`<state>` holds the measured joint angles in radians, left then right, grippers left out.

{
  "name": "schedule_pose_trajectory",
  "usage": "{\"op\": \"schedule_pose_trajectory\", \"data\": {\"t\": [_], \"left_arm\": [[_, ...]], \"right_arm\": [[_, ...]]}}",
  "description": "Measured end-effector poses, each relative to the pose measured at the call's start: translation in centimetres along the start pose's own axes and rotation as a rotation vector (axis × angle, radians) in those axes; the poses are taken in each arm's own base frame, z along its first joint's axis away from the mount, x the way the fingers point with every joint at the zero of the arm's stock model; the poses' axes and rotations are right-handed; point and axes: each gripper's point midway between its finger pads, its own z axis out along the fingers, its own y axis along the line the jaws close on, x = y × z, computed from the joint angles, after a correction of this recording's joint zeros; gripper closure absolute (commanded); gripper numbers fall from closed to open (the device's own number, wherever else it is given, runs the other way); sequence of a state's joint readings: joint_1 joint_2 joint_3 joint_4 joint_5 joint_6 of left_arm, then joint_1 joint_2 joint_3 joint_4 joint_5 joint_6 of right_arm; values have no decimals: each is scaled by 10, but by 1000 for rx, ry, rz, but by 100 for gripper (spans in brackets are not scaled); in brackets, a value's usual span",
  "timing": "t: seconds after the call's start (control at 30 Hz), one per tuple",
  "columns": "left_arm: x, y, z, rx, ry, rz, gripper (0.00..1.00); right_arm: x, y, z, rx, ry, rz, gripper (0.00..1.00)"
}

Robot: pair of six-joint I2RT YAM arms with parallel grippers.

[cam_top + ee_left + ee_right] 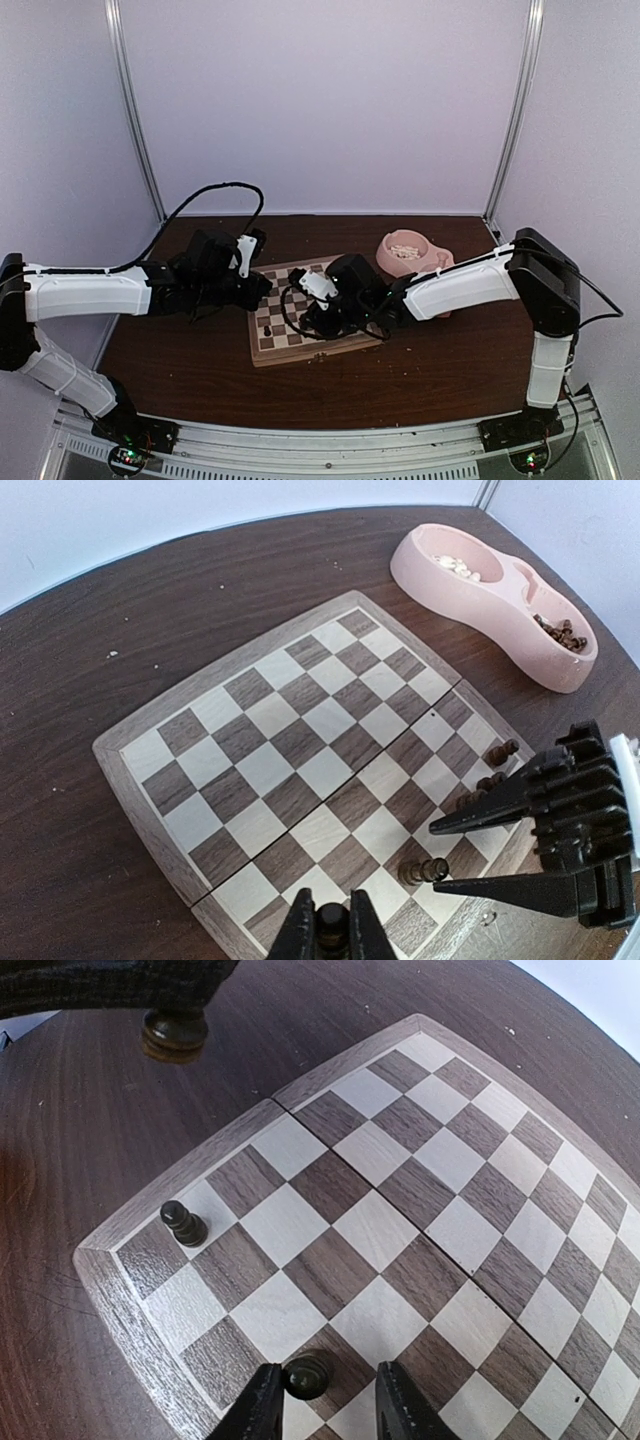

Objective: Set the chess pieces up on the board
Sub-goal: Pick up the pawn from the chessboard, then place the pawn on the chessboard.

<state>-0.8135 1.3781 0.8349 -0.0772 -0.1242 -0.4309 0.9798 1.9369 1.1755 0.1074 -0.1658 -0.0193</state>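
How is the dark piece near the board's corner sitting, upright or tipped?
Upright: the dark piece stands on its base on the board, top pointing up.

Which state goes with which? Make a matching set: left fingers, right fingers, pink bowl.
1. left fingers
2. right fingers
3. pink bowl

a. apart, with a standing dark piece between them on the board
b. holds cream pieces in one cup and brown pieces in the other
c. shut on a held dark piece

Pairs: 1-c, 2-a, 3-b
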Motion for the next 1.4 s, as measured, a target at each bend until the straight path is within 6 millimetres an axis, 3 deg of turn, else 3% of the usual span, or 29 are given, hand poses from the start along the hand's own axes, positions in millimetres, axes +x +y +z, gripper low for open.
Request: {"op": "schedule_pose_trajectory", "data": {"t": [0.43,0.73,1.1,1.4], "left_arm": [[0,1,0,-4,0,18,94],[5,-1,10,-1,26,24,94],[12,-4,55,-23,82,31,97],[12,8,80,-63,-72,46,95]], "right_arm": [[4,7,7,-41,15,0,81],[0,12,3,-70,-5,0,83],[-32,6,-52,-42,-147,-6,83],[-30,-17,-81,63,-224,10,82]]}}
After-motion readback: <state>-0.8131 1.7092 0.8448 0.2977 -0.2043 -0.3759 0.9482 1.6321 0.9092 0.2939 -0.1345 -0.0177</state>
